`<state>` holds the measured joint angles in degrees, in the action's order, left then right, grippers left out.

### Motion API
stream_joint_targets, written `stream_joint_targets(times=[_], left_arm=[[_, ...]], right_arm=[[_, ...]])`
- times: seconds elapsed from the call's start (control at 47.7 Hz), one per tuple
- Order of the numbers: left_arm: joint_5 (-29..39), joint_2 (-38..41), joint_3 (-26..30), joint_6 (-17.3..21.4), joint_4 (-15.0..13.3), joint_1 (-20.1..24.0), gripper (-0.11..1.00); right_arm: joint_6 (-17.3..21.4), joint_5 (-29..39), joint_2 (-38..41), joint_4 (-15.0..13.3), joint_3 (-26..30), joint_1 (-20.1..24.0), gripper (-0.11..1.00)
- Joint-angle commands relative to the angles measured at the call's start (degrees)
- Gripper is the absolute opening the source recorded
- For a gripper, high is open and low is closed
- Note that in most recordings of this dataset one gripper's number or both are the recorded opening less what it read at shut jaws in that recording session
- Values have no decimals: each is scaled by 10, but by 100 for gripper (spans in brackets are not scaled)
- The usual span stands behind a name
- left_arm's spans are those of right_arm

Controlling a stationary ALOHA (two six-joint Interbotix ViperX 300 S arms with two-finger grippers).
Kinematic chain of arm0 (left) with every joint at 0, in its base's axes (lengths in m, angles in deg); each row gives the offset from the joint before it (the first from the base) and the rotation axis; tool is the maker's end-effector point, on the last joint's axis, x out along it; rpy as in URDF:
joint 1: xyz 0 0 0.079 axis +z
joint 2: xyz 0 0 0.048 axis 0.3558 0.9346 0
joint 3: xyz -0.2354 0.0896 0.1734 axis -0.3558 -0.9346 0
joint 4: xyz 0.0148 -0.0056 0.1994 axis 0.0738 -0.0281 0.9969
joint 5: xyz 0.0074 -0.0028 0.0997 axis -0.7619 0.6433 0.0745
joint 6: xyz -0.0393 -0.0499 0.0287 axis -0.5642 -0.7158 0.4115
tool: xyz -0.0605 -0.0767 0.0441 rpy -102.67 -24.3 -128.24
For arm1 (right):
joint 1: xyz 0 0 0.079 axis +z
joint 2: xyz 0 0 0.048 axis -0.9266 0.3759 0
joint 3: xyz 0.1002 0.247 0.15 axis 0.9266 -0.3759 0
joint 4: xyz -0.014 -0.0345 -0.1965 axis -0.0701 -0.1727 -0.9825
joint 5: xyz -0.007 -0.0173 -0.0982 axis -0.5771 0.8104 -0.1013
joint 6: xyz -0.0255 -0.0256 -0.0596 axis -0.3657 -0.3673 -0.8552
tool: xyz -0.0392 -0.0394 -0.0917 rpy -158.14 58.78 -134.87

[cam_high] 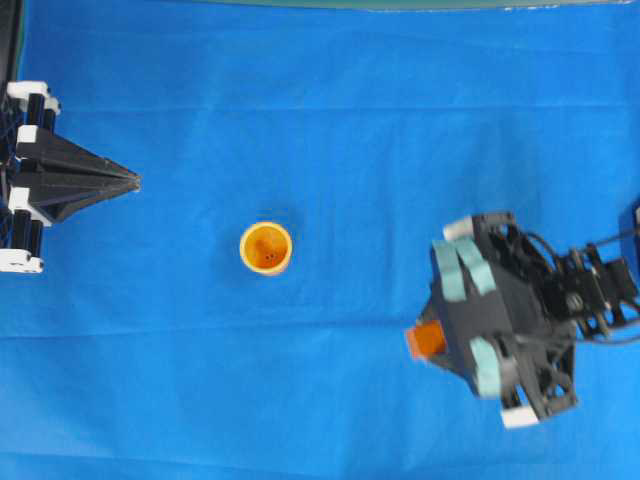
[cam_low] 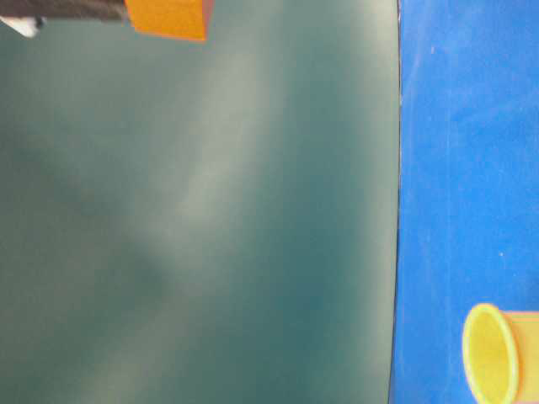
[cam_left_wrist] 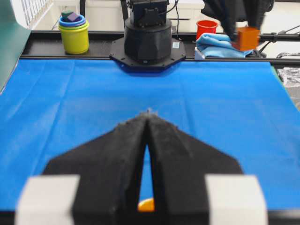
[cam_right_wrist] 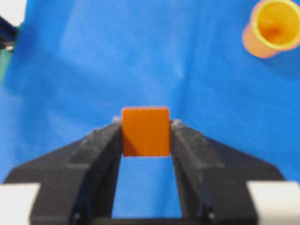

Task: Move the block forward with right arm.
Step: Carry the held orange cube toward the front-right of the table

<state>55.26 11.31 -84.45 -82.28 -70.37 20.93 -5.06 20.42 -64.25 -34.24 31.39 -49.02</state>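
The block (cam_right_wrist: 146,131), a small orange cube, sits pinched between the tips of my right gripper (cam_right_wrist: 146,129), which is shut on it. From overhead the block (cam_high: 425,340) pokes out at the left end of the right gripper (cam_high: 428,338), at the lower right of the blue cloth. It hangs clear above the table in the table-level view (cam_low: 168,18) and in the left wrist view (cam_left_wrist: 247,38). The round orange-yellow cup (cam_high: 266,247) stands upright at the middle, apart from both arms. My left gripper (cam_high: 135,181) rests at the far left, shut with nothing in it (cam_left_wrist: 149,115).
A blue cloth (cam_high: 320,100) covers the table. Beyond its far edge in the left wrist view are the right arm's black base (cam_left_wrist: 149,42), a stack of coloured cups (cam_left_wrist: 73,33), a red cup (cam_left_wrist: 206,28) and a light blue rag (cam_left_wrist: 218,46).
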Motion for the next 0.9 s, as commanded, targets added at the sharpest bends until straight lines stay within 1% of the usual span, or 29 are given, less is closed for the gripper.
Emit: stream_joint_targets(times=[0.0,0.336,0.545,0.734,0.881], left_arm=[[-3,5,18,-1,1,-1,1],[-3,5,22,-1,1,0,1],[-3,5,22,-1,1,-1,1],[-3,6,23,-2,1,-1,1],[-3,6,23,-2,1,-1,1]], right_arm=[[1,-14,-9,1,18,17,41],[1,-80,19,4,48,89,41],[1,-84,39,4,71,125,41],[1,-85,50,10,90,145,41],[1,-84,56,11,104,152,41]])
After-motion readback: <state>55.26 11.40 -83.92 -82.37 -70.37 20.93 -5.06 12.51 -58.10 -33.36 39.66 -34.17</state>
